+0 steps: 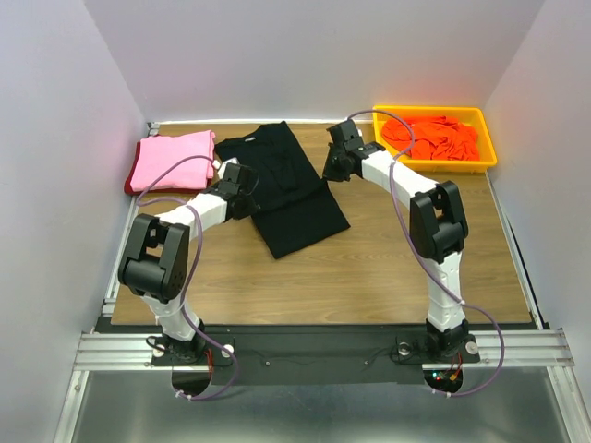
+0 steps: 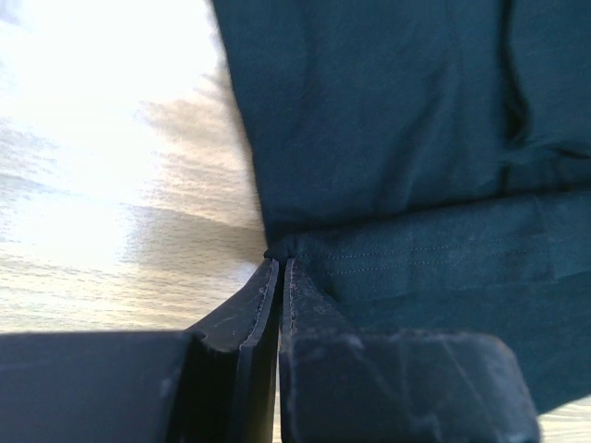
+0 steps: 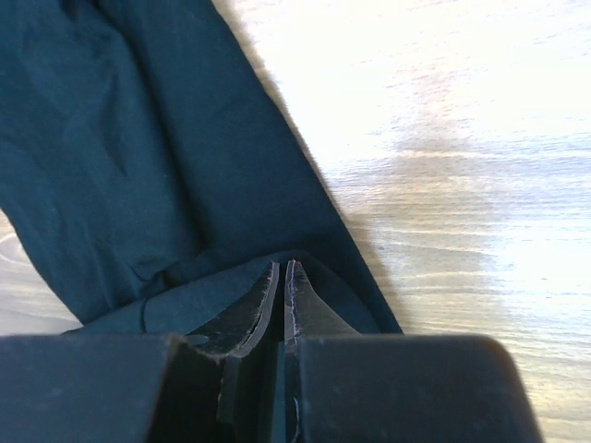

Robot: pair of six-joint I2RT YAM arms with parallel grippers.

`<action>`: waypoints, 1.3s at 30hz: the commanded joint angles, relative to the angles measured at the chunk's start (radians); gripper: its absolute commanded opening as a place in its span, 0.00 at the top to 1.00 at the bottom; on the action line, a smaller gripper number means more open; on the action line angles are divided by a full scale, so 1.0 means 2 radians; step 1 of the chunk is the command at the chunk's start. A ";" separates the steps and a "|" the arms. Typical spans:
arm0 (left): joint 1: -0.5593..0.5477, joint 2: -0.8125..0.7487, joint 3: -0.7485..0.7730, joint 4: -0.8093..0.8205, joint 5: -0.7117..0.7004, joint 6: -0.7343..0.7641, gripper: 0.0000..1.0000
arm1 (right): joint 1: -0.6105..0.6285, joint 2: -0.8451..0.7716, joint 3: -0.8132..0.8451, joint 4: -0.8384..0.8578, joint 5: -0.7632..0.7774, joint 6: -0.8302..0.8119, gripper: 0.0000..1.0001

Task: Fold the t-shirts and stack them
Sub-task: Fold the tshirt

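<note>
The black t-shirt (image 1: 291,189) lies as a long folded strip on the wooden table, slanting from the back towards the middle. My left gripper (image 1: 244,187) is at its left edge; in the left wrist view the gripper (image 2: 280,263) is shut, pinching the black t-shirt's (image 2: 388,138) hem. My right gripper (image 1: 334,167) is at its right edge; in the right wrist view the gripper (image 3: 281,268) is shut on a raised fold of the black t-shirt (image 3: 120,138). A folded pink t-shirt (image 1: 172,159) lies on a dark red t-shirt (image 1: 129,183) at the back left.
A yellow plastic tray (image 1: 487,138) at the back right holds crumpled bright orange t-shirts (image 1: 436,137). White walls close in the table on three sides. Bare wood (image 1: 369,268) stretches between the black shirt and the arm bases.
</note>
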 commanded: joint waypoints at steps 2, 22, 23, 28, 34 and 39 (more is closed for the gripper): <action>0.001 -0.034 0.023 -0.001 -0.009 0.008 1.00 | -0.004 -0.032 0.014 0.012 0.026 -0.009 0.99; 0.001 0.004 0.020 0.005 -0.027 0.008 0.75 | -0.005 0.032 0.040 0.014 0.018 -0.034 0.72; 0.002 0.000 0.020 0.004 -0.030 0.010 0.69 | -0.004 0.031 0.039 0.014 0.016 -0.036 0.67; 0.001 -0.041 0.023 -0.003 -0.037 0.030 0.29 | -0.004 -0.011 0.020 0.016 -0.006 -0.054 0.52; 0.001 -0.104 0.004 -0.004 -0.025 0.048 0.10 | 0.021 -0.054 -0.039 0.026 -0.032 -0.095 0.47; 0.001 -0.169 -0.036 0.013 -0.046 0.065 0.01 | 0.047 -0.062 -0.088 0.050 -0.027 -0.113 0.47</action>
